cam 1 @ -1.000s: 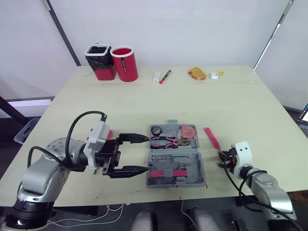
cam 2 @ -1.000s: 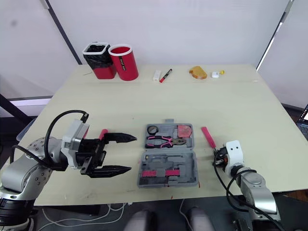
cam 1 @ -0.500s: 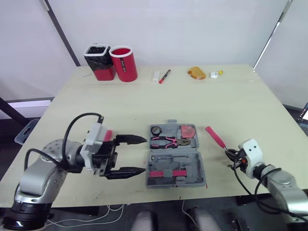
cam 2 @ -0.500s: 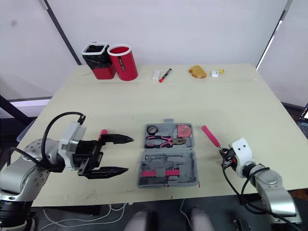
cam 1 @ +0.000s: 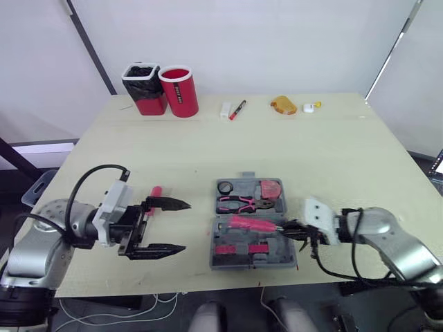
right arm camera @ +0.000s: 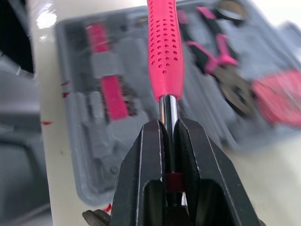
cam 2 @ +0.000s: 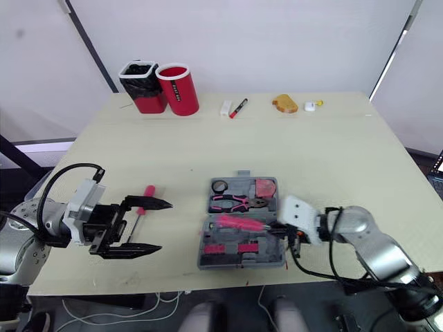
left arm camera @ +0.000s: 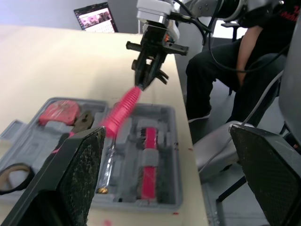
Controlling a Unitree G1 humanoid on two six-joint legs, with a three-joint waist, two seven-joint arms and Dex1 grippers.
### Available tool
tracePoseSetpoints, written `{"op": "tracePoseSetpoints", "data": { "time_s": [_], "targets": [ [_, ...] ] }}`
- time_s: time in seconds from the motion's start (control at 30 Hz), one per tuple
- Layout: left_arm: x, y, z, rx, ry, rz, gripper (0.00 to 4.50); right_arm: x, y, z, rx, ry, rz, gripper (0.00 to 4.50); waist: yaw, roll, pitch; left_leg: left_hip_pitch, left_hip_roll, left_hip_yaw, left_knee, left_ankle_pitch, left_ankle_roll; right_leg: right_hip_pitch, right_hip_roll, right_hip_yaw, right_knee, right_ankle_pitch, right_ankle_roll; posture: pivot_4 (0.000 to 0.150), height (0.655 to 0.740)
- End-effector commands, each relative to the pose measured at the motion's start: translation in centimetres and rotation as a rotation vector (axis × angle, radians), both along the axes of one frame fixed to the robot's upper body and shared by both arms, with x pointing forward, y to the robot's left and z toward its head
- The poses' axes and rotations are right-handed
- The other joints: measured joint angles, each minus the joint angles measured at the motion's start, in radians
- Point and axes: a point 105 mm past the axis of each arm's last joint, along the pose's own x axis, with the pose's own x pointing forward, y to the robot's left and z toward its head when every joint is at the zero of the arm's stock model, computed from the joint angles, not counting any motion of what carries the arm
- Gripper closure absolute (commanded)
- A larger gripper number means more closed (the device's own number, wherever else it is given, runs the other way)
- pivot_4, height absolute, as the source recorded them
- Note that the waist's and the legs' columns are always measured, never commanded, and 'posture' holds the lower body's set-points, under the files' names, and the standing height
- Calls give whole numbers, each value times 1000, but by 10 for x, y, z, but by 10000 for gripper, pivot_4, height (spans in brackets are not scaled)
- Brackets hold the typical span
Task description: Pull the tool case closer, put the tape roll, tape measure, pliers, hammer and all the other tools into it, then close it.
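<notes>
Grey tool case [cam 1: 278,253] open (pliers [cam 1: 239,203] inside) — pink-handled tool [cam 1: 252,223] tilted over its 6 o'clock half, screwdriver [cam 2: 147,192] lying at its 9.

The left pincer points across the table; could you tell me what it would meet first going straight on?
Most likely the open tool case, at its side facing the left pincer, though its height is unclear.

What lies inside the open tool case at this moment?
In the tool case, a tape roll, pliers and a tape measure lie in the far half, pink strips in the near half. The right gripper holds a pink-handled tool over the middle, covering the slots beneath.
</notes>
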Motion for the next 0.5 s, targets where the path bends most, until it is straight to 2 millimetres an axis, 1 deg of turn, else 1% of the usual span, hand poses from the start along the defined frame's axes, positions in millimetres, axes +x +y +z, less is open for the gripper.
{"op": "tracePoseSetpoints", "data": {
  "time_s": [0.03,0.13,0.27,0.43,0.5],
  "targets": [
    [-5,3,4,31,-19,-53,0,0,12,6,-39,-36,62,43773,3,0,0,-1,0,0,0,0,0,-1,0,0,0,0,0,1500,7400],
    [-5,5,3,40,-13,-55,0,6,18,4,-98,-61,104,43773,5,0,0,-2,0,0,0,0,0,-1,-1,0,-1,0,0,1500,7400],
    [-4,6,2,50,-9,-55,0,8,25,2,-154,-69,154,43773,5,0,0,-2,0,0,1,0,0,-1,-1,-1,0,0,0,1500,7400],
    [-6,5,-1,57,4,-63,0,15,31,-3,-213,-101,156,43773,5,0,0,-2,0,0,0,0,0,-1,0,-1,0,0,0,1500,7400],
    [-6,4,-1,52,3,-59,0,18,33,-4,-209,-99,135,43773,5,0,0,-2,0,0,0,0,0,-1,-1,-1,0,0,0,1500,7400]
  ]
}}
